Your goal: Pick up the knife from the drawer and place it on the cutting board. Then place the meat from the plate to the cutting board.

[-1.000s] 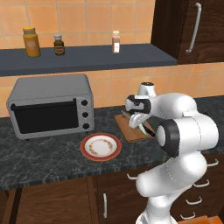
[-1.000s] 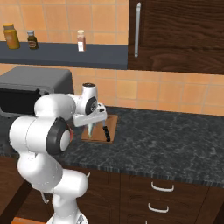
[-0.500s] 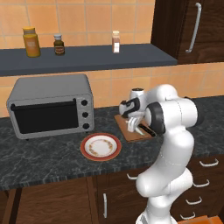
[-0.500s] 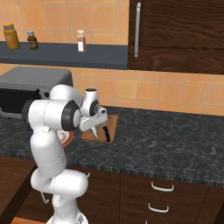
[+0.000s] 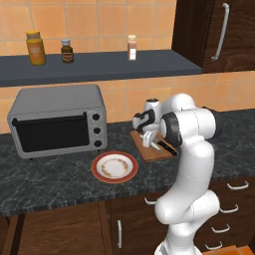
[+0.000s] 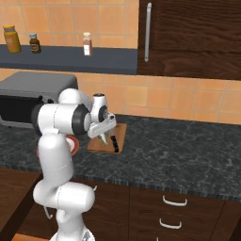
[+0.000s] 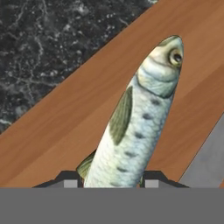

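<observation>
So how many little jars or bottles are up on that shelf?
3, in a row on the dark shelf: a yellow jar at the left, a small dark bottle beside it, and a pale shaker further right.

Arm covers the right part of the cutting board [image 5: 145,148] in left base view; we see just a bit of the knife [image 5: 168,148] past it. In hand view the meat [image 7: 135,127] has its tail cut off at the bottom between the fingertips [image 7: 70,180]. Plate [image 6: 74,144] mostly hidden behind the arm in right base view. Shelf bottle labels too small to read.
</observation>
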